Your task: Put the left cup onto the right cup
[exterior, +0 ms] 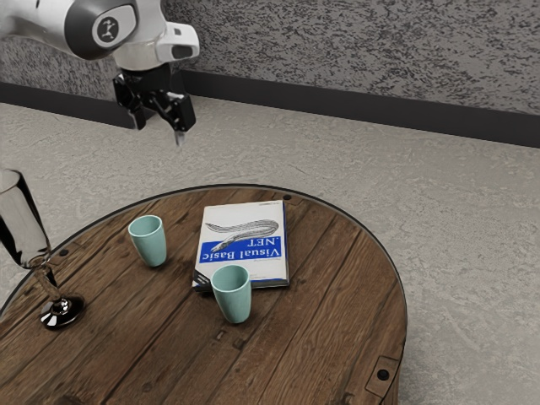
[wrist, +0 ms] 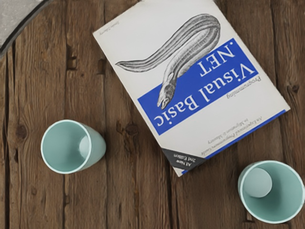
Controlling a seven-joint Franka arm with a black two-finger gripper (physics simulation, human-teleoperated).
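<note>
Arm high over round table (exterior: 337, 337), both cups standing free.
Table is dark planked wood; arm (exterior: 101, 25) comes in from the exterior view's upper left; book (exterior: 245, 240) lies flat near table centre, cover up; wine glass (exterior: 25, 245) stands at the exterior view's left edge; left cup (exterior: 148, 240) upright just beside the book, on its glass side; right cup (exterior: 232, 293) upright at the book's near corner, apart from the left cup; gripper (exterior: 159, 126) well above the table, fingers apart, nothing between them.
</note>
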